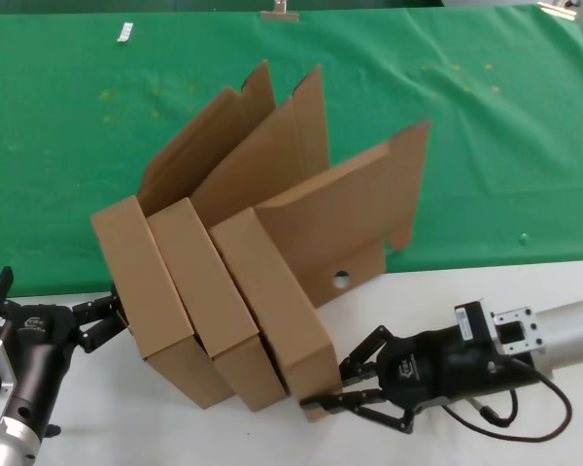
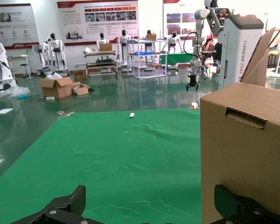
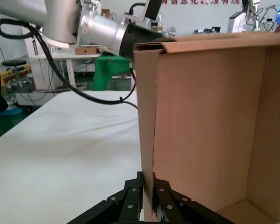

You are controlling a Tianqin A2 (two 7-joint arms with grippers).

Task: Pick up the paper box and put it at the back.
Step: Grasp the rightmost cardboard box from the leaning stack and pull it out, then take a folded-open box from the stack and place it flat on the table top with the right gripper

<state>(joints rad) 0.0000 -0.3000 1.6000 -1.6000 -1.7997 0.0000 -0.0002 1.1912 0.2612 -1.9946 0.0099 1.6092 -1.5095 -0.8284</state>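
While three cardboard boxes lean in a row at the centre, straddling the white desk (image 1: 525,291) and the green cloth (image 1: 486,126), the right gripper (image 1: 332,388) at 5 o'clock has its jaws pinched narrow on the near corner wall of the paper box (image 1: 272,291). Lids stand open toward 12 o'clock. At 8 o'clock the left gripper (image 1: 114,316) sits with jaws spread wide beside the leftmost box (image 1: 141,282).

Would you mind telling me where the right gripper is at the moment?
In the head view, the right gripper is low on the right, over the white tabletop, shut on the near wall of the rightmost brown cardboard box of three standing side by side.
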